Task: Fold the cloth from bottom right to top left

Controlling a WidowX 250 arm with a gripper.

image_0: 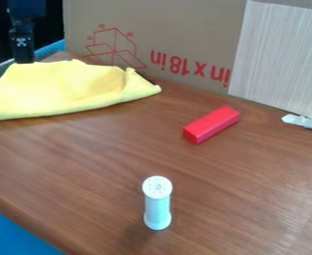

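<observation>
Camera view, upper left. Black arm (pixel 26 10) enters from top edge, directly above the gripper (pixel 24 60); base out of view. Gripper hangs near upright, tip end down. Body broader above the tip end, stepping in to a narrow dark section just over it. Small pale marks on that narrow section, facing camera, a little above the tip end.

Yellow cloth (pixel 58 88), red block (pixel 211 124), brown wood-grained table (pixel 105 154), red-printed brown cardboard (pixel 185 30)
</observation>
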